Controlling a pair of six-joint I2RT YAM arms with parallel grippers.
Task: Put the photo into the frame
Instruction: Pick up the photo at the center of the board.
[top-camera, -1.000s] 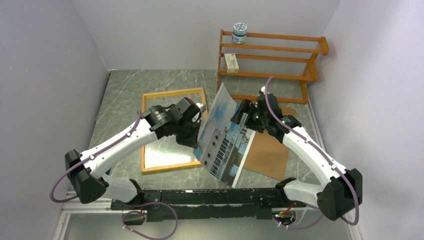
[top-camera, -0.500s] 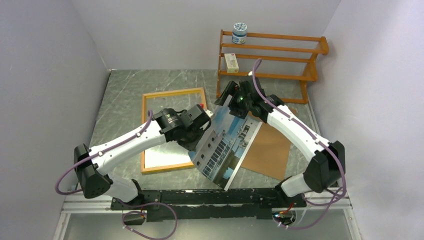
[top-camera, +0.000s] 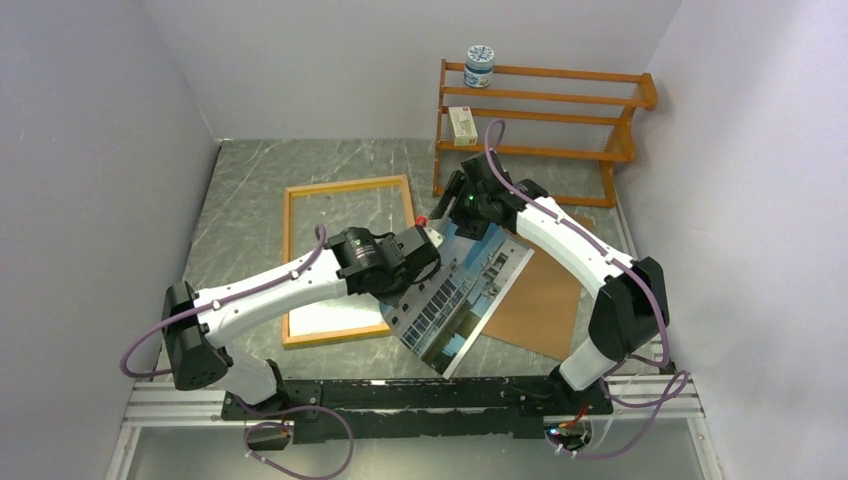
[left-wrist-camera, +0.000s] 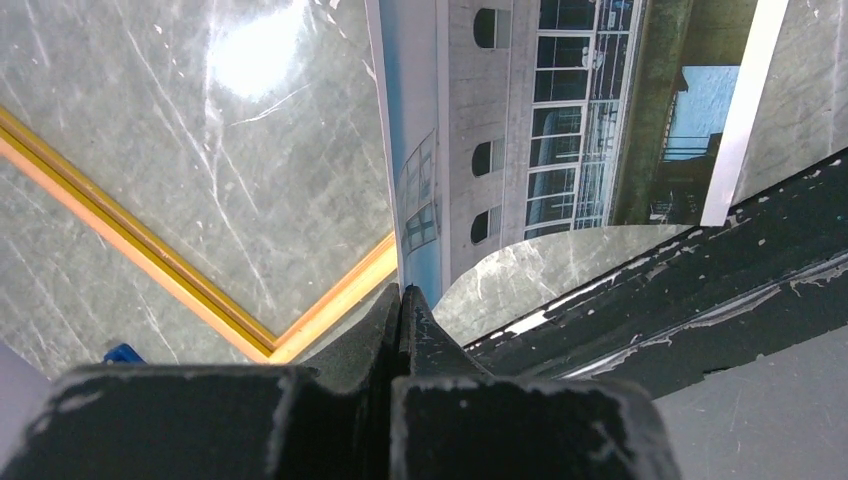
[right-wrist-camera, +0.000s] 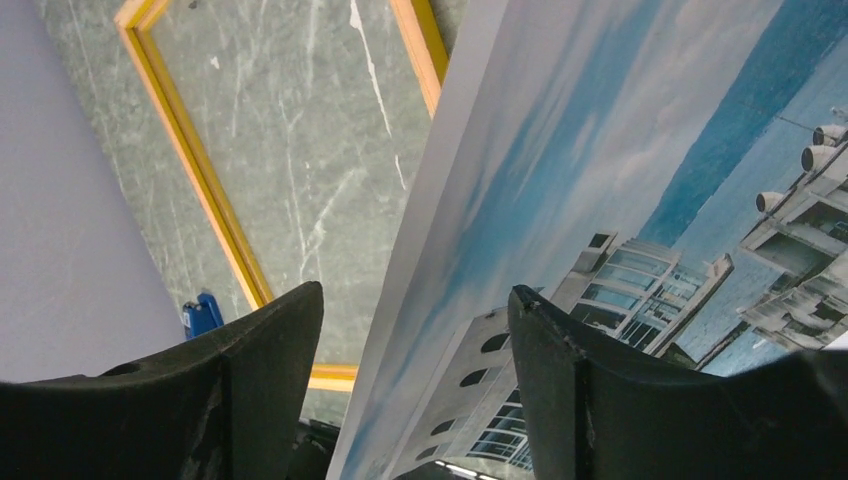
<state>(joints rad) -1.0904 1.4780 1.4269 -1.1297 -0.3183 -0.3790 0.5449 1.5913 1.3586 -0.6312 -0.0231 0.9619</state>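
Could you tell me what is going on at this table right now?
Both arms are working on the photo. The left pincer is shut on one edge of it, while the right pincer is open, its fingers straddling another edge. The photo faces picture side up, partly over the brown board and beside the frame, which lies flat on the table. It is not yet in the frame.

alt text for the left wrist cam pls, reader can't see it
The left claw is pinched shut on one edge of the photo, a print of a white building with arched windows. To its left, a corner of the yellow frame lies on the grey marbled table.
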